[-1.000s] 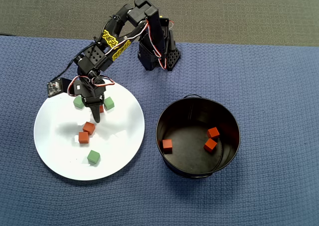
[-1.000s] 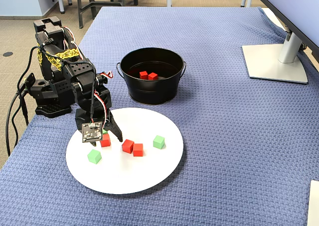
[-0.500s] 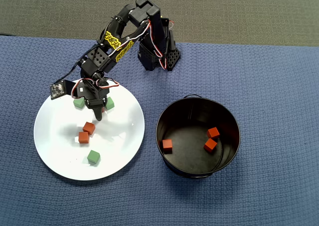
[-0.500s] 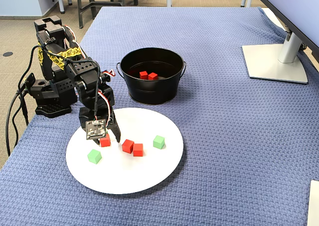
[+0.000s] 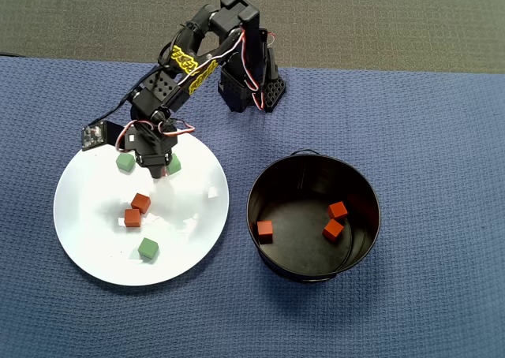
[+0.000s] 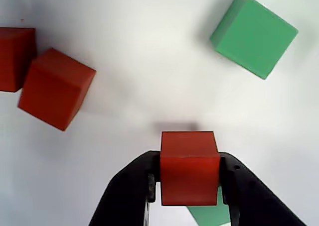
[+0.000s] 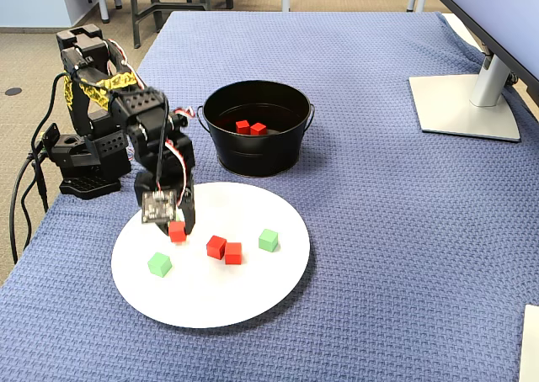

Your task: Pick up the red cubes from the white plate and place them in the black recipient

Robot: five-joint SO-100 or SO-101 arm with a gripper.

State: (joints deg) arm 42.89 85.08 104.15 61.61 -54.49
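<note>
My gripper (image 6: 189, 167) is shut on a red cube (image 6: 189, 178) and holds it just above the white plate (image 6: 149, 61). The fixed view shows this cube (image 7: 177, 230) under the gripper (image 7: 178, 224), over the plate's (image 7: 219, 302) left part. Two more red cubes (image 5: 141, 203) (image 5: 132, 218) lie touching on the plate (image 5: 87, 244); they appear at the left of the wrist view (image 6: 56, 95). The black recipient (image 5: 272, 188) stands right of the plate with three red cubes (image 5: 338, 210) inside. From overhead the gripper (image 5: 160, 171) hides the held cube.
Green cubes (image 5: 125, 162) (image 5: 173, 164) (image 5: 147, 248) share the plate, two beside the gripper. The arm's base (image 5: 251, 90) stands at the blue cloth's far edge. A monitor foot (image 7: 465, 104) sits at the right in the fixed view.
The gripper has risen a little and drawn back toward the arm's base with the red cube between its jaws. The other cubes have not moved.
</note>
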